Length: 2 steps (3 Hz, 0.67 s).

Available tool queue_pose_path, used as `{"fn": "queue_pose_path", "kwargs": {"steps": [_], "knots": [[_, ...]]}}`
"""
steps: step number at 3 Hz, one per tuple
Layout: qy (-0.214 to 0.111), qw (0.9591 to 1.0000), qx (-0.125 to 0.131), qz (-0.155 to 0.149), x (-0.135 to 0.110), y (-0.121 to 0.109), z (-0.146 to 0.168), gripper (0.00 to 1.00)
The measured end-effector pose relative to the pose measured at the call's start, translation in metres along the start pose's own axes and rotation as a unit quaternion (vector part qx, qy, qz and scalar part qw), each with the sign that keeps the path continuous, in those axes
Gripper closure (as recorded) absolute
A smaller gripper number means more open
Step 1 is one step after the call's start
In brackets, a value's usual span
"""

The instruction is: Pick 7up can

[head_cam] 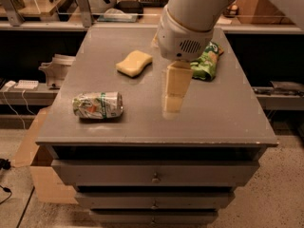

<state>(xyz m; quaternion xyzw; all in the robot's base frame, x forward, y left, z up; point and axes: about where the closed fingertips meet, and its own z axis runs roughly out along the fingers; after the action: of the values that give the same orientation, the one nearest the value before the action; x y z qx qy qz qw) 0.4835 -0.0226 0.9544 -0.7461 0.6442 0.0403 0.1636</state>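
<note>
The 7up can [98, 105] lies on its side near the front left of the grey cabinet top [213, 113]. It is dented, silvery-white with green bands and small red marks. My gripper [174, 101] hangs from the big white arm over the middle of the top, to the right of the can and well apart from it. Its cream-coloured fingers point down toward the surface.
A yellow sponge [134, 63] lies behind the can. A green chip bag [206, 61] lies at the back right, partly hidden by my arm. Drawers are below the top, a cardboard box [42, 175] stands at the left, and shelves stand behind.
</note>
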Motion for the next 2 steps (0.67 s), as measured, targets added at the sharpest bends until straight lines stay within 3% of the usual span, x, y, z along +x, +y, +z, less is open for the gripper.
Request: {"fn": "queue_pose_path", "kwargs": {"steps": [1, 2], "knots": [[-0.005, 1.0, 0.004, 0.005, -0.001, 0.0, 0.001, 0.0], [-0.021, 0.9996, -0.016, -0.006, -0.031, -0.01, 0.043, 0.0]]}}
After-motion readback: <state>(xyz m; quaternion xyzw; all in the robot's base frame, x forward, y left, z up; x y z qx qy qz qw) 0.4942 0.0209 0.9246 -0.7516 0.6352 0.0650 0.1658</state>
